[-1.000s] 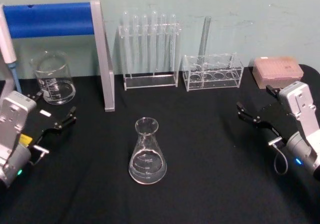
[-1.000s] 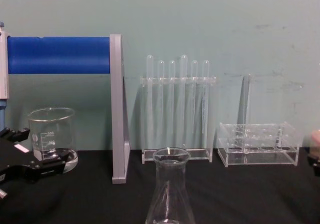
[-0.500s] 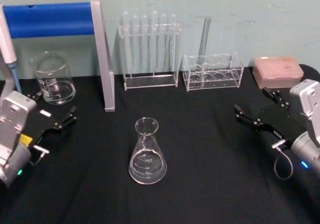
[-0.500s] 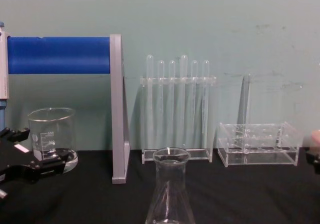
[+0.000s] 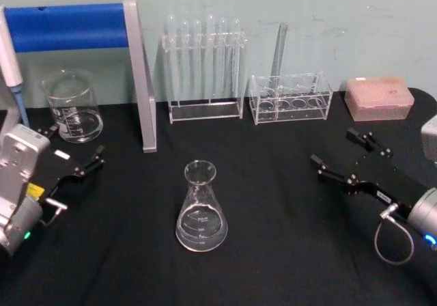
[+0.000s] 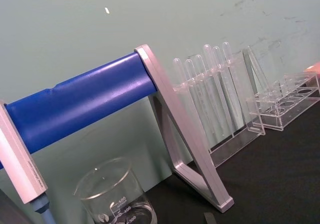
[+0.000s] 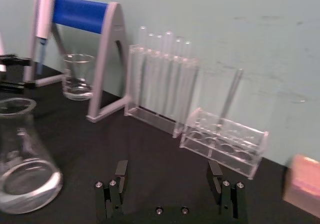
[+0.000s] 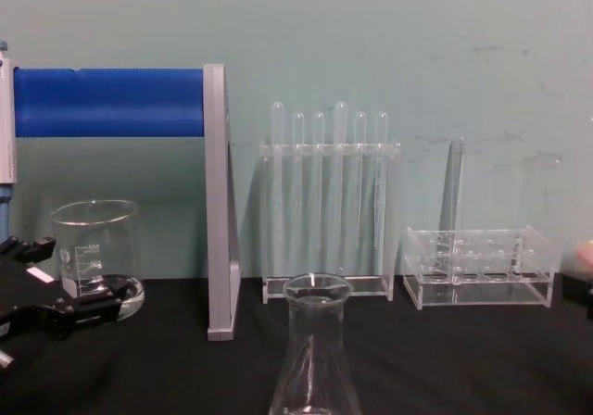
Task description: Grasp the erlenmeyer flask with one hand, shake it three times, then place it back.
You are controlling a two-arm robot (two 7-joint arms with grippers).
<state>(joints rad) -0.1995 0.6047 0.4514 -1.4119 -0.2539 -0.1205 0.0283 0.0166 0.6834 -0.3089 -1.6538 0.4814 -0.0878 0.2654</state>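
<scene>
While flask (image 5: 201, 210) is standing upright at lower centre of head view, untouched, right gripper (image 5: 334, 149) is hovering at right side, well apart from it, jaws spread wide and holding nothing. Left gripper (image 5: 76, 144) is resting at lower left near beaker (image 5: 72, 108), also open and empty. Judging from this, task is only beginning: grasp, three shakes and putting back are all waiting to be done.

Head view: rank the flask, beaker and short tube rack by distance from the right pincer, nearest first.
1. Short tube rack, just behind the open right pincer.
2. Erlenmeyer flask, table centre.
3. Beaker, far left, by the left pincer.
</scene>
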